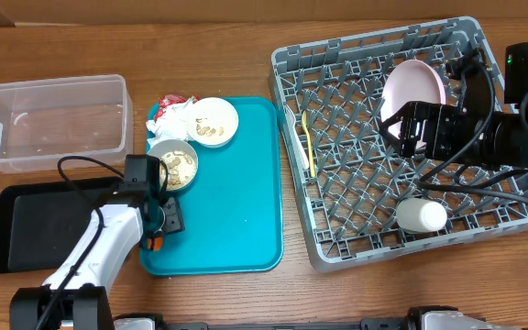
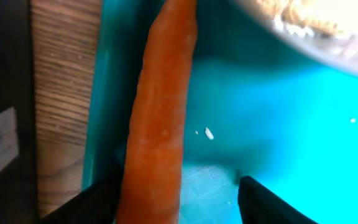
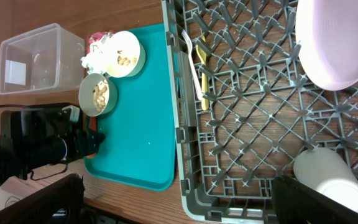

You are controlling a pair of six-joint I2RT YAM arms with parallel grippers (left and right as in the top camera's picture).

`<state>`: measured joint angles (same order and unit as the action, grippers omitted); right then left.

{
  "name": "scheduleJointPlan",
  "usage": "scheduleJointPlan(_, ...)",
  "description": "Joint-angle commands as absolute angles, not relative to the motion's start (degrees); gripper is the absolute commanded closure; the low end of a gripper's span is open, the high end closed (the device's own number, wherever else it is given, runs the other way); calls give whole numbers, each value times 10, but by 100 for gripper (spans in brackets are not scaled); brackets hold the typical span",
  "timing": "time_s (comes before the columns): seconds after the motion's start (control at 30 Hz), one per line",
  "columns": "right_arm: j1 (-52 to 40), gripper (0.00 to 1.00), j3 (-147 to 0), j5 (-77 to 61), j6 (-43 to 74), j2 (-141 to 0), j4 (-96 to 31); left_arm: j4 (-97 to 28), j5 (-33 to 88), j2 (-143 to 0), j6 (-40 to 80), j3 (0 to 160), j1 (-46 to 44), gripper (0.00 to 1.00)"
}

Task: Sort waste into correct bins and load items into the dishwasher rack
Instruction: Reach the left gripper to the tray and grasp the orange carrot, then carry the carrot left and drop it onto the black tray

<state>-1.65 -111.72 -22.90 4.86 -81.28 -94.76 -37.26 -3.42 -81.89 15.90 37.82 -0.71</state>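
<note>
Orange carrot (image 2: 157, 124) on teal tray (image 2: 278, 143), ungripped between spread left gripper (image 2: 176, 186) fingers; bowl (image 2: 309, 25) at 1 o'clock; right gripper (image 3: 176, 183) spread wide.

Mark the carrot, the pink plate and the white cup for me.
carrot (image 2: 157, 124), left wrist view, middle of its length.
pink plate (image 1: 413, 84), overhead view, centre of its face.
white cup (image 3: 319, 171), right wrist view, its side wall.
</note>
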Motion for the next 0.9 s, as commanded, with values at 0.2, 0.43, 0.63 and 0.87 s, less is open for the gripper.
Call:
scheduleJointPlan(0.2, -19, 0, -1116, -225, 48, -808, -948, -359, -27, -824, 171, 352, -4, 51)
scheduleJointPlan(0.43, -19, 0, -1116, -225, 48, -808, -948, -399, -1, -823, 182, 376, -4, 68)
scheduleJointPlan(0.63, -19, 0, -1116, -225, 48, -808, -950, -497, -3, -812, 183, 450, -4, 74)
scheduleJointPlan(0.87, -19, 0, -1116, -225, 47, -808, -951, -590, -7, -778, 185, 538, -4, 79)
